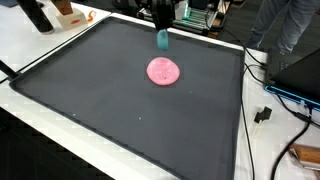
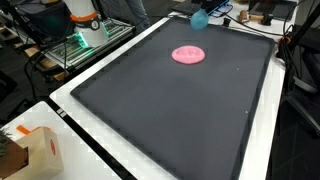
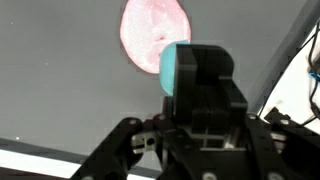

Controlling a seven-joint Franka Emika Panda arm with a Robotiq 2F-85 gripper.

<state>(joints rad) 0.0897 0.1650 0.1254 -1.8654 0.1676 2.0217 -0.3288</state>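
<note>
A flat pink disc [image 1: 164,70] [image 2: 189,54] lies on the black mat [image 1: 110,95] [image 2: 170,110], toward its far side. My gripper [image 1: 162,30] hangs just behind and above the disc, shut on a small teal object [image 1: 162,39] [image 2: 200,18]. In the wrist view the gripper [image 3: 200,72] fills the lower half. The teal object [image 3: 171,68] shows as a strip beside the black fingers [image 3: 205,75]; most of it is hidden. The pink disc [image 3: 152,35] lies on the mat just beyond it.
The mat lies on a white table [image 1: 40,55]. A cardboard box [image 2: 35,150] stands on another white table beside it. Cables and a plug [image 1: 265,112] lie along one side. Equipment [image 2: 85,25] and a person [image 1: 295,25] stand past the edges.
</note>
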